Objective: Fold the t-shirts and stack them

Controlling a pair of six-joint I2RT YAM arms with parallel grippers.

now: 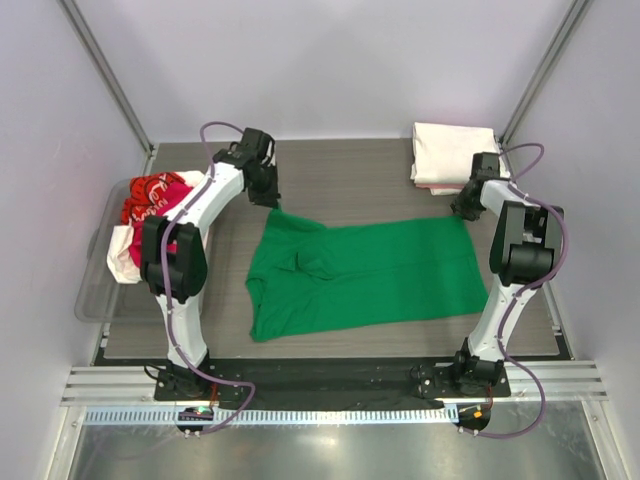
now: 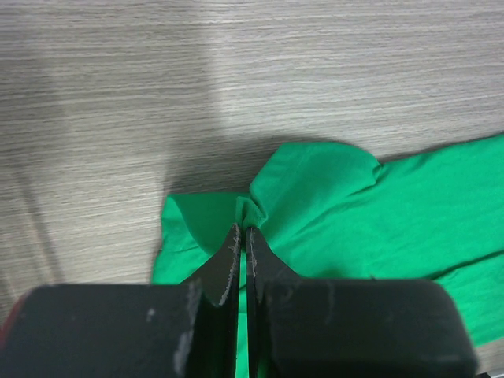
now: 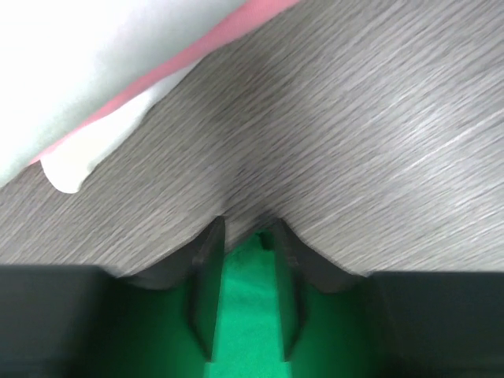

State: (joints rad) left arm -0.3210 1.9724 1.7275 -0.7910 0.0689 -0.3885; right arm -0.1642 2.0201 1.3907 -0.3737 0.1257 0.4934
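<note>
A bright green t-shirt (image 1: 360,275) lies spread across the middle of the table, its left part bunched. My left gripper (image 1: 274,202) is shut on the shirt's far left corner. In the left wrist view the gripper (image 2: 242,229) pinches a small fold of the green cloth (image 2: 331,213). My right gripper (image 1: 464,209) is at the shirt's far right corner. In the right wrist view the gripper (image 3: 247,228) has its jaws partly apart, with green cloth (image 3: 248,315) lying between them. A folded cream-white and pink stack (image 1: 452,153) sits at the far right.
A clear plastic bin (image 1: 92,290) at the left edge holds red printed and white shirts (image 1: 148,205). The folded stack's edge (image 3: 118,94) is close beyond my right gripper. Bare wood table (image 1: 350,175) lies behind the green shirt.
</note>
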